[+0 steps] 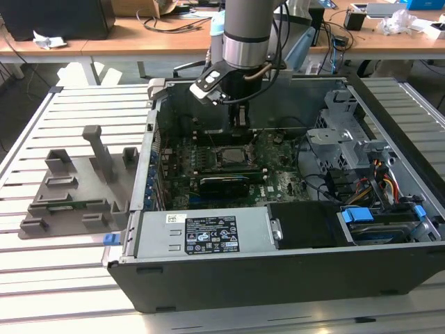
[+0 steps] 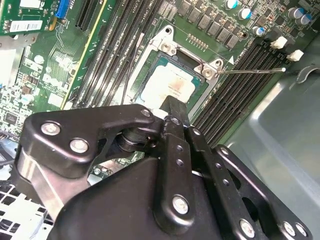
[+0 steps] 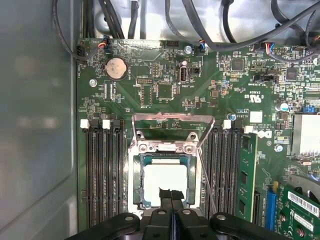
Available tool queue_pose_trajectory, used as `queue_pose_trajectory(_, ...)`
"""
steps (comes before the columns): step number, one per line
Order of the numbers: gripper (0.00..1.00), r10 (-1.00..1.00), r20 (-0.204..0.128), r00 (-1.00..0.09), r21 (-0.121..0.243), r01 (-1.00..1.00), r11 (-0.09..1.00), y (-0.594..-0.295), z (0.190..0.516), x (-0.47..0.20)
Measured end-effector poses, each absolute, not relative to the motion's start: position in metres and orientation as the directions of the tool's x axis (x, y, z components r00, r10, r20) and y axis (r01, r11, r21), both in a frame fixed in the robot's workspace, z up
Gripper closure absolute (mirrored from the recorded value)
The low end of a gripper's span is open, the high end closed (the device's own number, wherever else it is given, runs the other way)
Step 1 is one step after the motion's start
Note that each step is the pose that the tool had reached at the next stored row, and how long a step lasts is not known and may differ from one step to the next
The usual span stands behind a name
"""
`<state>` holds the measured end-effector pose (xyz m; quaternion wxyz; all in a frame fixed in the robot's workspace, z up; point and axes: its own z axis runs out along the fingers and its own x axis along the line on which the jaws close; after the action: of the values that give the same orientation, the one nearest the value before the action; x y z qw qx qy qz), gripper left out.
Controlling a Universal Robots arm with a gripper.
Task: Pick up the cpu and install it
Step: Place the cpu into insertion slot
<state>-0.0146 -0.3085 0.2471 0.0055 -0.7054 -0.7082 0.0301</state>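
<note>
Slatted tabletop (image 1: 69,278), open computer case (image 1: 278,278): in the exterior view the gripper (image 1: 240,124), closed on nothing, hovers at twelve o'clock of the cpu (image 1: 229,154). Seating probably wants flatness, no force.

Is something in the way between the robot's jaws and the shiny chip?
Nothing visible. The chip already lies in its socket, lid flipped open, and the shut jaws are right over it.
</note>
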Motion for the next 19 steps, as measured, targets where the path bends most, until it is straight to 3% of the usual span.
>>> queue_pose_trajectory(7,0.89,0.999,-0.035,-0.005,-0.051,0.999,0.003,-0.308,0.256,-0.015)
queue_pose_trajectory(14,0.89,0.999,-0.035,-0.005,-0.051,0.999,0.003,-0.309,0.292,-0.015)
queue_pose_trajectory(19,0.89,0.999,-0.034,-0.005,-0.051,0.999,0.003,-0.308,0.299,-0.015)
